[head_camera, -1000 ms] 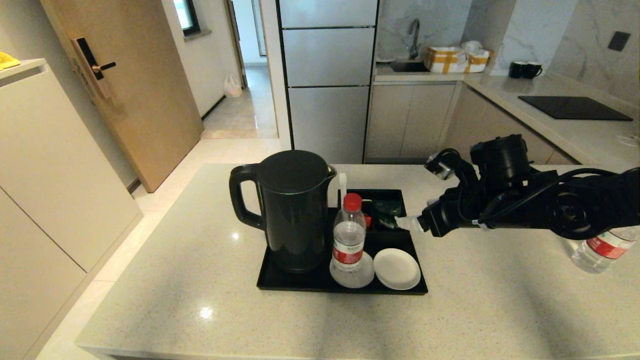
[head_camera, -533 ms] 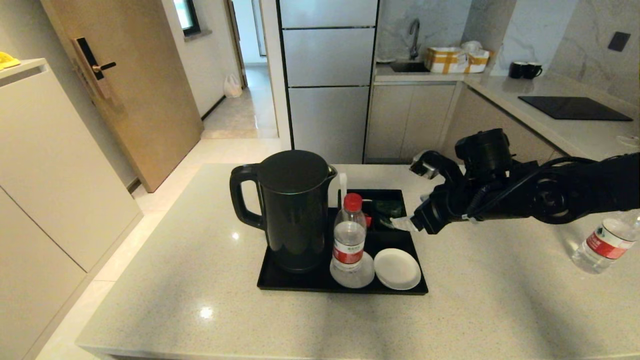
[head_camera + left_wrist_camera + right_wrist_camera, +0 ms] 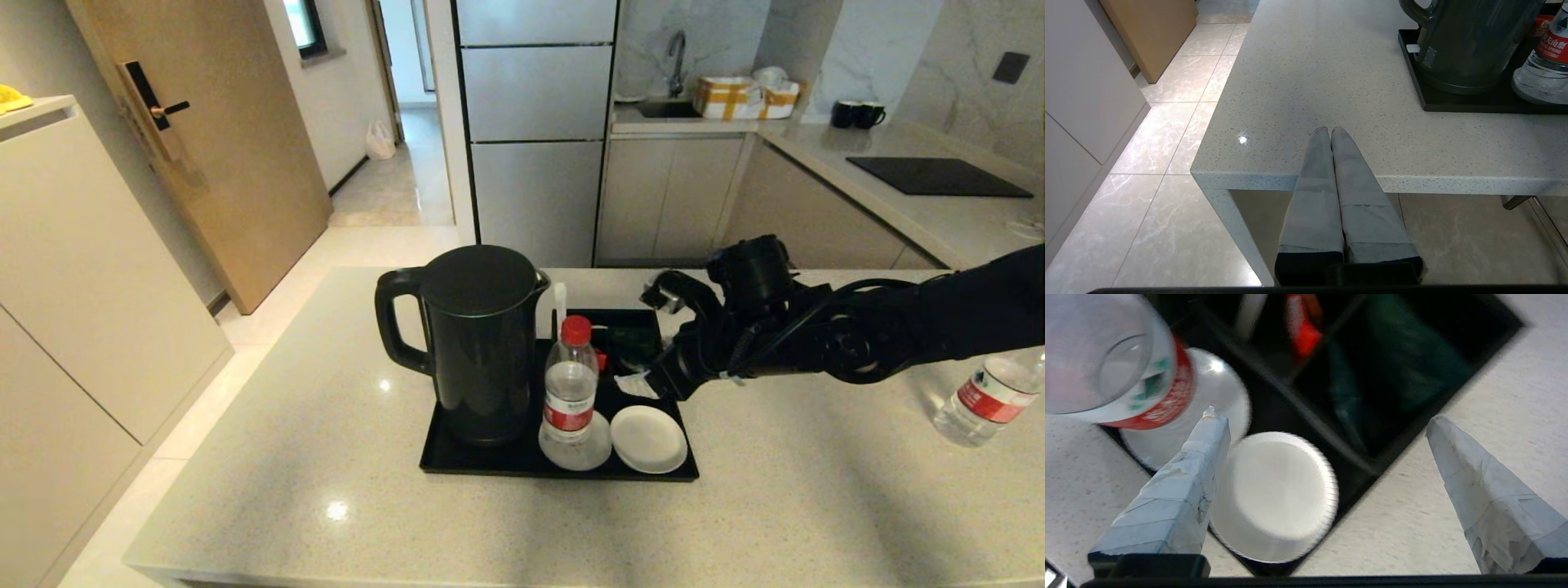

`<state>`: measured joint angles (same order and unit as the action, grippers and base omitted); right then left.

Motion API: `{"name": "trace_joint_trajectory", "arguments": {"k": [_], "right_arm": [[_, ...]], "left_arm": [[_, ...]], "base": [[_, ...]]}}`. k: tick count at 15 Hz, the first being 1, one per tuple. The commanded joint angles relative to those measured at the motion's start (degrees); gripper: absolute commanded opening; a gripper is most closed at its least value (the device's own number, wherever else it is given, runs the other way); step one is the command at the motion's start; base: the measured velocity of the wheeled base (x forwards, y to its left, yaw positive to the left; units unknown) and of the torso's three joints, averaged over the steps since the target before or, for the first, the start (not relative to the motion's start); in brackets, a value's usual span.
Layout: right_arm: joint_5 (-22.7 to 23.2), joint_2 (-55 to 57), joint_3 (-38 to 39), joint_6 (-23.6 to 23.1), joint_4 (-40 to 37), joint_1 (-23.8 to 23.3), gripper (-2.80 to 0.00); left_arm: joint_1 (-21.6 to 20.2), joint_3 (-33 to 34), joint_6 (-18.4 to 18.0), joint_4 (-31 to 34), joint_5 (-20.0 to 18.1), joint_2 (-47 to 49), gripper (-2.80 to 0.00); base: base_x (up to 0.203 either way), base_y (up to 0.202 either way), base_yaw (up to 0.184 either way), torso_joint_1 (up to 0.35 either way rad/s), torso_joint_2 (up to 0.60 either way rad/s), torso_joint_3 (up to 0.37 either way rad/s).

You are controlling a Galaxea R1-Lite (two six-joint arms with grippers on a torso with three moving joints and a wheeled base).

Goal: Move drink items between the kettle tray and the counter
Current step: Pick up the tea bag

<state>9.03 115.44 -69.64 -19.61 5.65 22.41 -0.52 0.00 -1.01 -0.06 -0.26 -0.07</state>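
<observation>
- Landmark: black kettle, standing upright at the robot's-left end of the kettle tray.
- Water bottle: clear plastic, red cap, red label band, upright on a white coaster on the tray, just beside the kettle on its right.
- Second white coaster: bare, on the tray, further right of the kettle than the bottle.
- Green sachet: dark, flat, lying in a divided compartment at the tray's far right end, behind the bottle; detail is blurred.
- Second bottle: same kind, on the counter, well apart from the kettle, off the tray.
- Right gripper: fingers spread wide, grasping nothing, poised above the tray's right edge over the bare coaster.
- Left gripper: fingers pressed together, empty, at the counter's near edge, well clear of the kettle.
</observation>
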Motion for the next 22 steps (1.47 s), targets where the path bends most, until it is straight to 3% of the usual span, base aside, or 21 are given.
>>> {"name": "trace_joint_trajectory", "arguments": {"k": [1,12,13,22], "right_arm": [[-0.04,2.01,-0.01,-0.09,0.31,0.18,0.0],[-0.07,7.17,-5.96,0.01,1.47,-2.29,0.0],[-0.07,7.17,-5.94,0.01,1.47,-2.29,-2.71],[0.02,7.46,-5.85,0.74,1.47,-2.29,-2.8]], "left_arm": [[0.0,0.09,-0.04,-0.03,-0.01,0.07,-2.8],[0.0,0.09,-0.03,-0.03,-0.01,0.07,-2.8],[-0.01,0.09,0.05,-0.03,-0.01,0.07,-2.8],[-0.02,0.09,-0.02,-0.03,-0.01,0.07,-2.8]], "base": [[0.0,0.0,0.0,0.0,0.0,0.0],[0.0,0.0,0.0,0.0,0.0,0.0],[0.0,0.0,0.0,0.0,0.0,0.0],[0.0,0.0,0.0,0.0,0.0,0.0]]}}
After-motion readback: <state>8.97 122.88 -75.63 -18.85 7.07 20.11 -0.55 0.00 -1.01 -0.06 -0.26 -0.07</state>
